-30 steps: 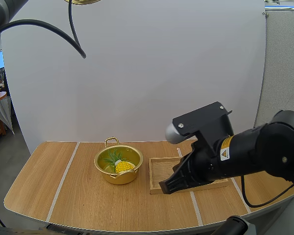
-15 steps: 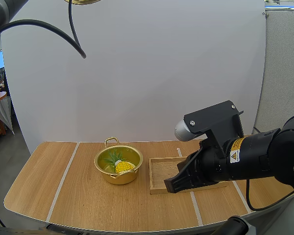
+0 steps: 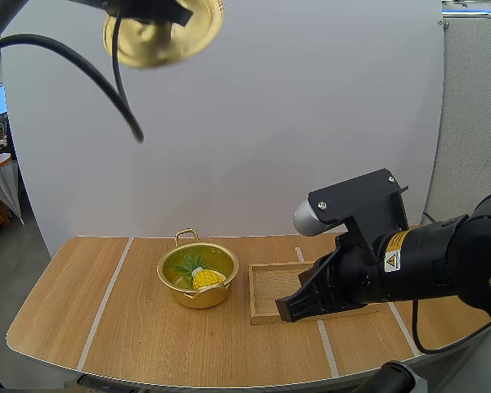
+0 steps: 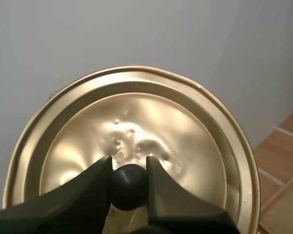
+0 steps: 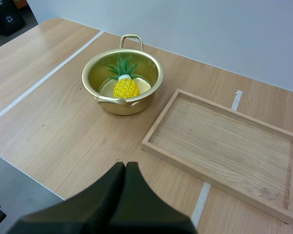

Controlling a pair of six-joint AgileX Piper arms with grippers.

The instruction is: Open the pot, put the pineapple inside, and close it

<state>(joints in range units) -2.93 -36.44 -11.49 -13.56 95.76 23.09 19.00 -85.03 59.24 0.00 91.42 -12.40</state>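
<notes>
A gold pot stands open on the table with a yellow pineapple lying inside, its green crown toward the back. The pot and pineapple also show in the right wrist view, left of the tray. High above the table my left gripper is shut on the black knob of the gold lid; the lid hangs near the top of the high view. My right gripper is shut on nothing, over the table's front, near the wooden tray.
The shallow wooden tray lies right of the pot with nothing in it. Pale tape lines cross the table. My right arm covers the tray's right part in the high view.
The lid has come down into the high view from above its top edge. My right arm drew back to the right a second ago and has since held still.
</notes>
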